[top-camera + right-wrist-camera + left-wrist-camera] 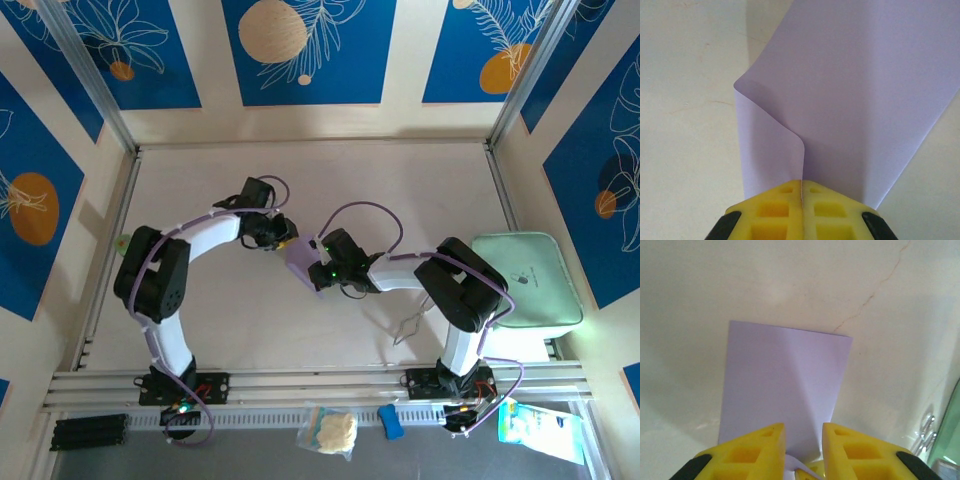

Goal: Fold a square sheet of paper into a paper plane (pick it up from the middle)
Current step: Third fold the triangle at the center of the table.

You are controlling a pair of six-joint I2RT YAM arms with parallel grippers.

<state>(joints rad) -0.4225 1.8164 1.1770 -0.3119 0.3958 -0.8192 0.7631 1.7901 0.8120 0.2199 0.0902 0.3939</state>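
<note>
The square sheet of paper [299,262], lavender, lies between the two grippers at the middle of the table. My right gripper [320,272] is shut on it: in the right wrist view the yellow fingertips [801,190] pinch a curled fold of the sheet [855,100]. My left gripper [282,238] sits at the sheet's upper left edge. In the left wrist view its fingers [755,450] stand apart, the gripper [803,445] open, with the sheet [785,385] running out from the gap over the table and a soft diagonal crease across it.
A pale mint-green tray [527,280] stands at the right edge beside the right arm. A thin wire clip [410,325] lies in front of that arm. A small bag [330,432], a blue piece [391,420] and a packet [540,428] lie below the rail.
</note>
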